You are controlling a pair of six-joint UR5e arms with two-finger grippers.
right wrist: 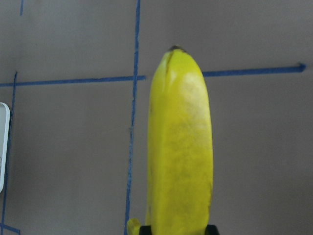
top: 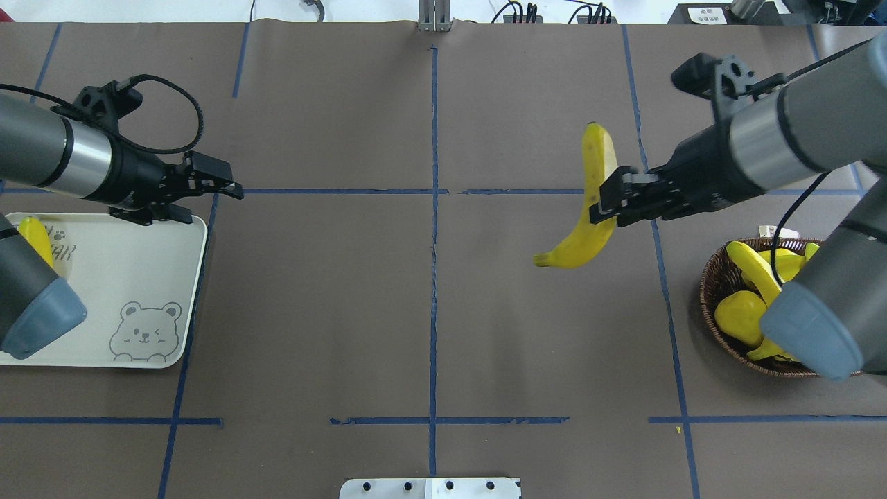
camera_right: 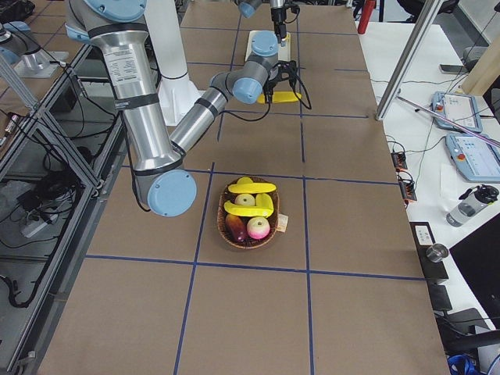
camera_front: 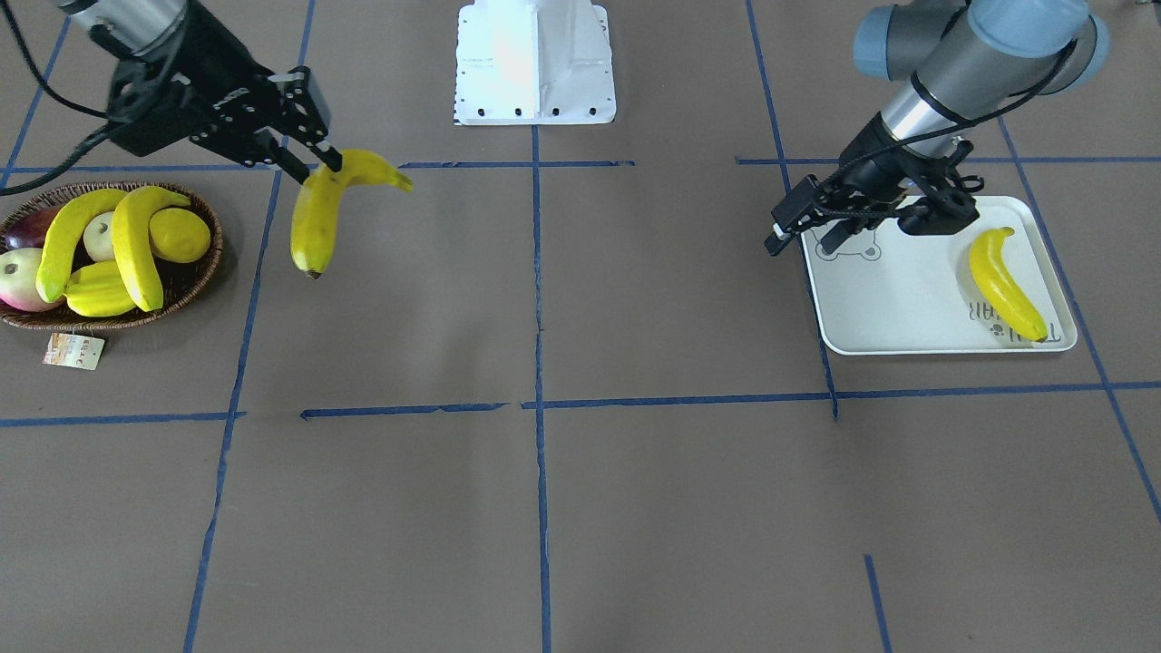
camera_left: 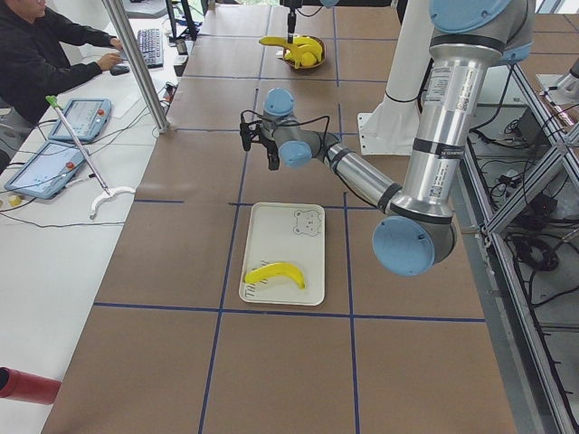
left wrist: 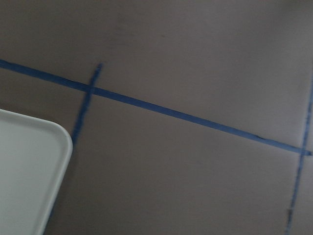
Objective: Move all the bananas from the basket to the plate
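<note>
The right arm reaches steeply down over the brown table (camera_front: 635,508). Its right gripper (camera_front: 328,163) is clamped on a long curved glossy yellow banana (camera_front: 316,222) held in the air: one short end juts just past the jaws, and the longer body hangs below them down to a dark tip. Behind these jaws, back along the arm, sits the shallow dark brown woven wicker basket (camera_front: 210,268), where two more yellow bananas (camera_front: 136,245) lie across other fruit (camera_front: 180,234).

The left arm reaches steeply down too. Its left gripper (camera_front: 803,238) is empty, fingers apart, and hovers at one edge of the pale grey-white rectangular plate (camera_front: 898,304). A second yellow banana (camera_front: 1002,286) lies on the plate, well behind those jaws near the opposite edge.
</note>
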